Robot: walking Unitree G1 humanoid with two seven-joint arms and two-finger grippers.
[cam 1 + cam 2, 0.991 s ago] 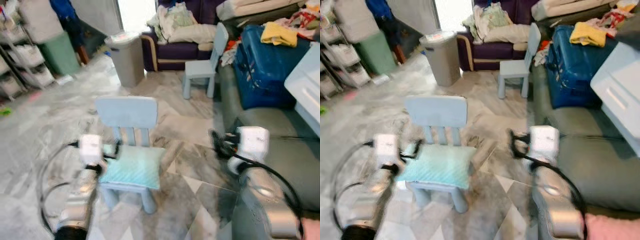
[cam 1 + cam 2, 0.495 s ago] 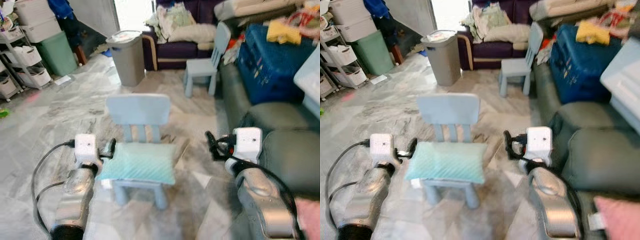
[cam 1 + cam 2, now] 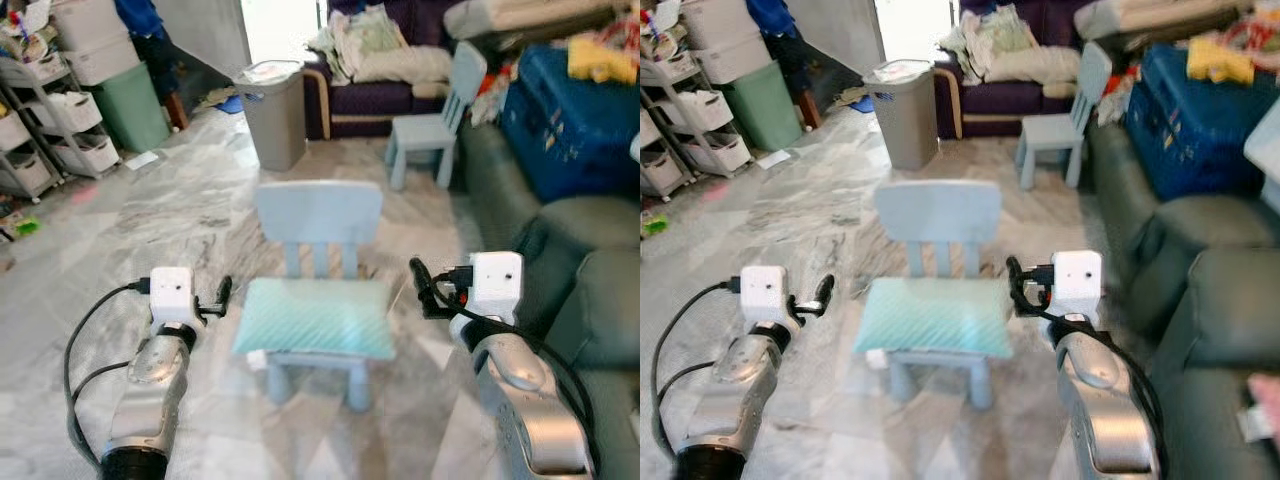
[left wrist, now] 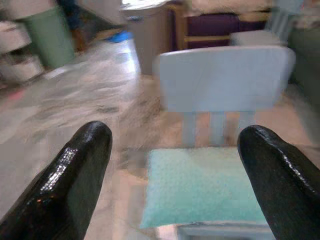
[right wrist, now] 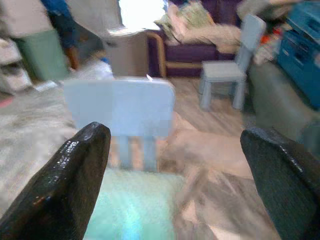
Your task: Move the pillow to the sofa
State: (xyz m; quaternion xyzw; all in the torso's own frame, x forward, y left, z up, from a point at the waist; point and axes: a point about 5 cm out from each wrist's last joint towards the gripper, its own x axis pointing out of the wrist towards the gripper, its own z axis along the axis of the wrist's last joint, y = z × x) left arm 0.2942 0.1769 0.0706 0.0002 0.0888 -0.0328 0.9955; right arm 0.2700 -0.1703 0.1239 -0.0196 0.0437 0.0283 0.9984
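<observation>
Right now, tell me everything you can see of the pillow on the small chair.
The pillow is a pale mint-green rectangle with a fine ribbed or quilted texture, soft and plump-looking. It lies flat on the seat of the light blue child's chair, covering it and overhanging the front and side edges, with its long side across the chair. The left gripper and right gripper flank it, both open; neither touches it. The grey sofa lies to the robot's right.

I see a small blue chair (image 3: pixel 318 215) dead ahead on marble floor (image 3: pixel 150 230). Grey bin (image 3: pixel 273 113) and second small chair (image 3: pixel 436 125) beyond; shelving rack (image 3: pixel 40 130) far left; blue suitcase (image 3: pixel 570 125) right.
</observation>
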